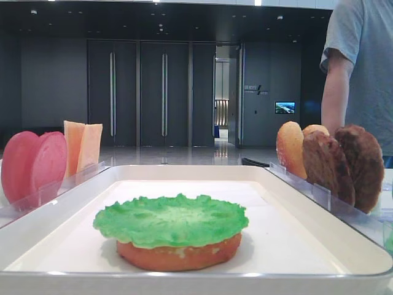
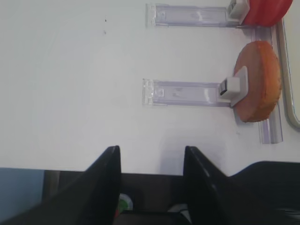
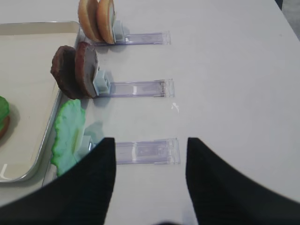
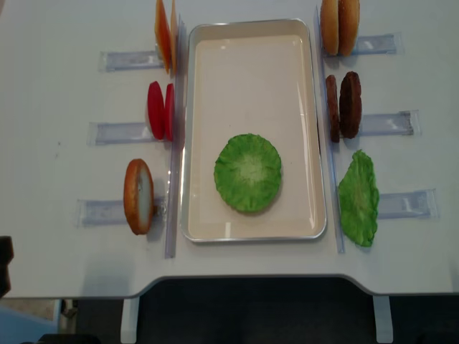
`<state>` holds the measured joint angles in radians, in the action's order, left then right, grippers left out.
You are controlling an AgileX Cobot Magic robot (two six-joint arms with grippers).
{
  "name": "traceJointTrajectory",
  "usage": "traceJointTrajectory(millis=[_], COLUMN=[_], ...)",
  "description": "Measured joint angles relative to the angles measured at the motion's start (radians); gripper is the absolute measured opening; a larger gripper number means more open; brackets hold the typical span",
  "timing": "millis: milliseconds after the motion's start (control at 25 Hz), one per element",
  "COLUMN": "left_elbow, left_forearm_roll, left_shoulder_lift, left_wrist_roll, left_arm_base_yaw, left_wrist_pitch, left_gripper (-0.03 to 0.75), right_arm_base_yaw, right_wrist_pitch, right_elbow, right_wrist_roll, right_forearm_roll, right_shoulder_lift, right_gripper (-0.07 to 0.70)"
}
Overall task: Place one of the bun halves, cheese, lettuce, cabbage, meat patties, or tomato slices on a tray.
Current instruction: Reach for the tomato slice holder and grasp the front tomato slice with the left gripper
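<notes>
On the white tray (image 4: 251,32) lies a green lettuce (image 4: 248,172) leaf on top of a bun half (image 1: 178,255). Left of the tray stand the cheese (image 4: 165,32), tomato slices (image 4: 161,110) and one bun half (image 2: 258,82) in clear racks. On the right stand two bun halves (image 4: 339,25), meat patties (image 3: 75,70) and another lettuce (image 3: 68,136) leaf. My left gripper (image 2: 151,150) is open and empty over the table's front edge, short of the lone bun. My right gripper (image 3: 150,140) is open and empty beside the right-hand lettuce rack.
Clear plastic racks (image 4: 122,132) stick out on both sides of the tray. A person (image 1: 362,67) stands behind the table at the far right. The table's front edge (image 2: 70,169) runs just under my left gripper.
</notes>
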<state>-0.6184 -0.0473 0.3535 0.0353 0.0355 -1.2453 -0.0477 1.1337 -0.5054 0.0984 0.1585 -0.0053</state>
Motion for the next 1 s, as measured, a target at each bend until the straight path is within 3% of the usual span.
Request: traceJointTrajectory(millis=[1000], left_elbow=[-0.553], left_forearm_roll=[0.036], left_shoulder_lift=[0.797], left_wrist_roll=[0.001], left_arm_base_yaw=[0.000], left_wrist_pitch=[0.000], left_gripper=[0.337], right_arm_base_yaw=[0.000], right_wrist_pitch=[0.000], right_elbow=[0.000], right_wrist_roll=[0.000], right_forearm_roll=[0.000], right_shoulder_lift=[0.000], right_gripper=[0.342])
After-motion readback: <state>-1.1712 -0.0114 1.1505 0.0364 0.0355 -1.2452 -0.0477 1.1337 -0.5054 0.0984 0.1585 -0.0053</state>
